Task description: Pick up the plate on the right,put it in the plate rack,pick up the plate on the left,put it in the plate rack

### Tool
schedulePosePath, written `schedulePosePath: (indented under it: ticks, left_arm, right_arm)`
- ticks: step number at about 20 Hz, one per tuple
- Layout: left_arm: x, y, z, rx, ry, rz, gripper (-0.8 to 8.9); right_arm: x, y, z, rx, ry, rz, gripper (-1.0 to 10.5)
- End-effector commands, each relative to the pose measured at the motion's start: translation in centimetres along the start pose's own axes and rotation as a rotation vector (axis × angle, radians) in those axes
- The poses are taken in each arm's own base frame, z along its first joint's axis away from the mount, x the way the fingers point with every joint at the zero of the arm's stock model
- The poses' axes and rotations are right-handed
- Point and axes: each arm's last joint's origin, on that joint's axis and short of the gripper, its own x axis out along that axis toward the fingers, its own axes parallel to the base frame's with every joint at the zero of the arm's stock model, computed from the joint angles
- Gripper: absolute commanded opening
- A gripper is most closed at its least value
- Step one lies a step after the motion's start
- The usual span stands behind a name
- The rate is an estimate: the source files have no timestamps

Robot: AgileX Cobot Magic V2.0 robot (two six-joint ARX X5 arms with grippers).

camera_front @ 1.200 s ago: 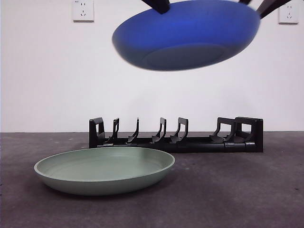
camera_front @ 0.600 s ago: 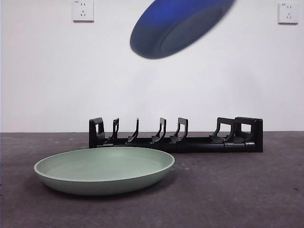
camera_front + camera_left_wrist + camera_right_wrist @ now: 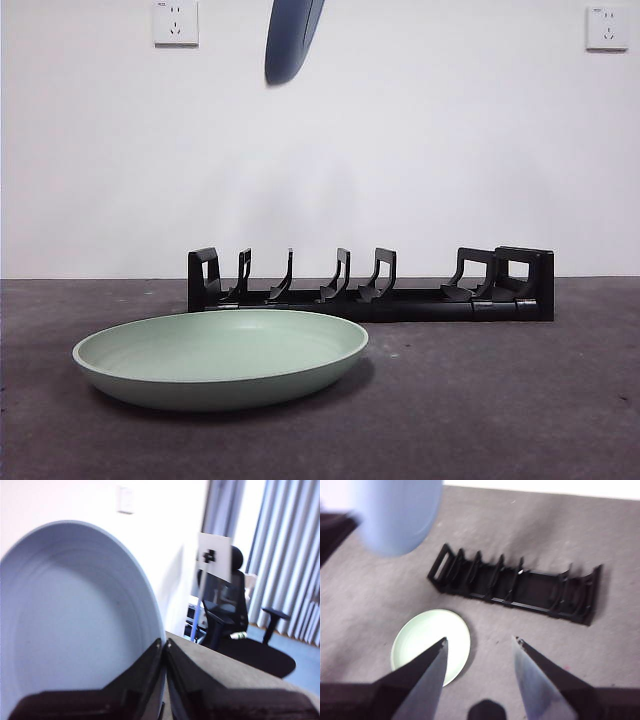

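My left gripper [image 3: 164,644] is shut on the rim of the blue plate [image 3: 65,620]. It holds that plate high in the air, nearly edge-on in the front view, where only its lower part [image 3: 290,40] shows at the top. The pale green plate [image 3: 220,358] lies flat on the table at the front left. Behind it stands the long black plate rack [image 3: 370,290], with nothing between its prongs. My right gripper [image 3: 480,641] hangs open high above the table, over the green plate [image 3: 427,642] and the rack [image 3: 515,585]. The blue plate [image 3: 397,515] floats off to its side.
The dark grey table [image 3: 500,400] runs back to a white wall with two sockets [image 3: 175,22] [image 3: 607,27]. Past the table's end, an office chair [image 3: 235,625] and curtains show in the left wrist view.
The blue plate has turned from nearly flat to almost upright, edge-on, and has risen up and to the left. The black jaws seen at the top a second ago have left the front view.
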Motion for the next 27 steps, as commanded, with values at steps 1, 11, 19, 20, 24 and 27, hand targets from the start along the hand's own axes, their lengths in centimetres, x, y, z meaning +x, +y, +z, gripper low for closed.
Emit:
schedulePosePath:
  ticks: [1, 11, 19, 20, 24, 27]
  left_arm:
    - [1.4, 1.8, -1.3, -0.113, -0.015, 0.014, -0.08]
    - [4.5, 6.6, -6.3, -0.216, 0.003, 0.078, -0.08]
    - [4.6, 8.2, -8.0, -0.234, 0.033, 0.112, -0.08]
    - [4.5, 8.3, -8.6, -0.24, 0.045, 0.115, -0.08]
    - [3.9, 8.4, -10.5, -0.258, 0.071, 0.135, -0.08]
    - [3.3, 8.6, -11.9, -0.265, 0.083, 0.145, -0.08]
  right_arm:
    - [1.1, -0.2, -0.6, 0.011, 0.068, 0.031, 2.2]
    - [8.0, -2.4, -4.5, 0.05, 0.303, 0.049, 2.2]
    - [10.7, -3.2, -5.8, 0.056, 0.32, 0.049, 2.2]
    - [10.9, -3.3, -5.9, 0.055, 0.318, 0.049, 2.2]
    - [11.1, -3.4, -6.2, 0.058, 0.329, 0.048, 2.2]
    - [11.2, -3.4, -6.2, 0.051, 0.329, 0.05, 2.2]
